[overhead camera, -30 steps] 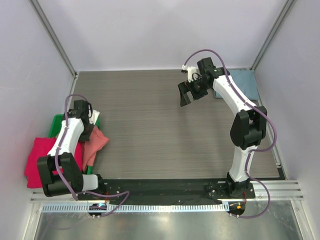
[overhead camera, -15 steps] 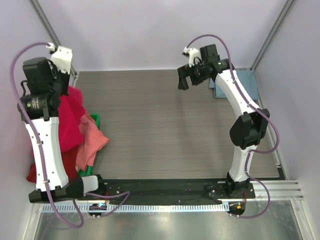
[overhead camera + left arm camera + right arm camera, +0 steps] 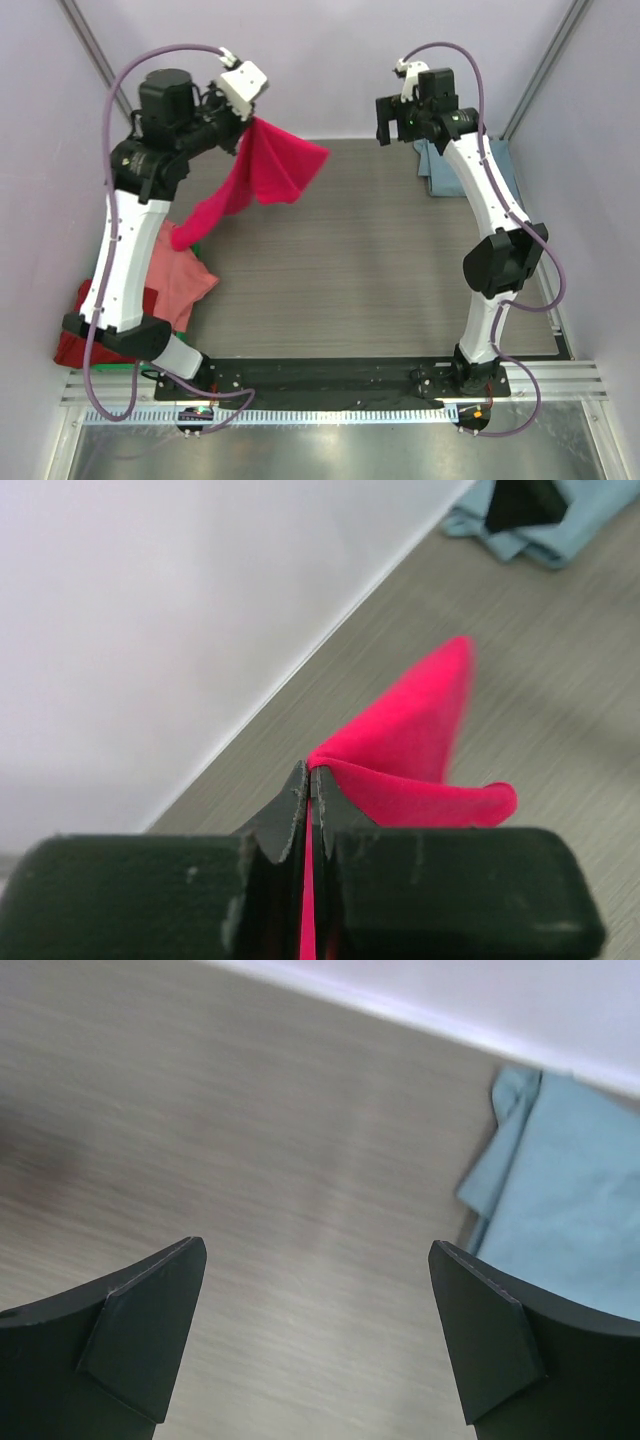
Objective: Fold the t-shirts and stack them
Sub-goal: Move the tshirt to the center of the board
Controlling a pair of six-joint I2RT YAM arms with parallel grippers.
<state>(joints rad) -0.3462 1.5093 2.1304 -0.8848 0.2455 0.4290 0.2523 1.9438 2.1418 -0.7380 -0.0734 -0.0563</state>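
left gripper (image 3: 308,780) clamped tight on crimson-pink t-shirt (image 3: 272,165) held aloft, right gripper (image 3: 315,1250) spread wide, empty; salmon pink t-shirt (image 3: 185,282) draped over what looks like green bin (image 3: 201,242).

Logged colours of cloth and table.
Recorded crimson-pink t-shirt (image 3: 275,165), salmon pink t-shirt (image 3: 185,275), dark red t-shirt (image 3: 72,345) and blue-grey t-shirt (image 3: 570,1190) as plain, one solid colour each; noted table (image 3: 350,270) as grey-brown with fine wood-grain streaks.
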